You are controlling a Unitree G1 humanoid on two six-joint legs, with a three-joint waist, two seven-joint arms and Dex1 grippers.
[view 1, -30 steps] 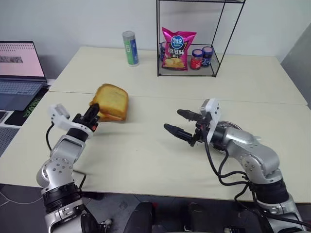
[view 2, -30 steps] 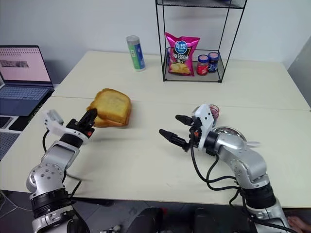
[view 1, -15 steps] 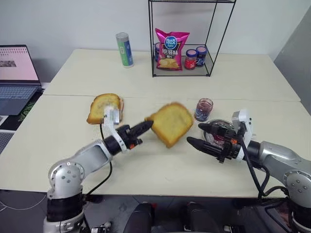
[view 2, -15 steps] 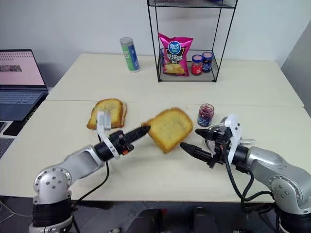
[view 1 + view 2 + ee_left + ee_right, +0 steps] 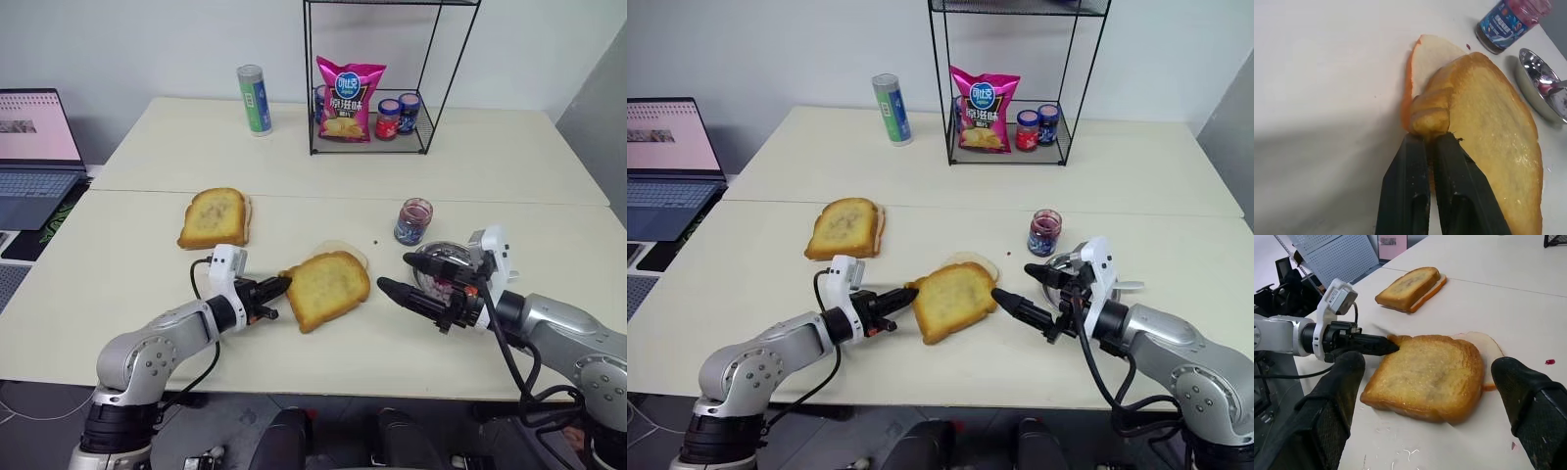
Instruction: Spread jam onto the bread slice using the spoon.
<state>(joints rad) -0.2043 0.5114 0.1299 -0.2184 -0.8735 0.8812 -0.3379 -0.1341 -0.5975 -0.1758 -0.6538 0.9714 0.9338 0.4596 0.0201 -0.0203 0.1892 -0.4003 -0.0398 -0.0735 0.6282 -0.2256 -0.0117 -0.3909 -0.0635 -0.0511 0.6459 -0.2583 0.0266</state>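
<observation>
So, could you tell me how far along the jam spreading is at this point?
Done: the bread slice is at the table's middle, partly over a thin pale slice. In hand: the left gripper is shut on its corner. Left: the right gripper is open and empty; the spoon lies in the steel dish, and no jam from the jar is on the bread.

Even, bright light is falling from overhead, throwing soft shadows on the worktop [image 5: 294, 352]. Beside the left end effector [image 5: 1431, 142] a grey shadow is spreading. The right end effector's fingers [image 5: 1332, 406] are looming blurred, close up.
</observation>
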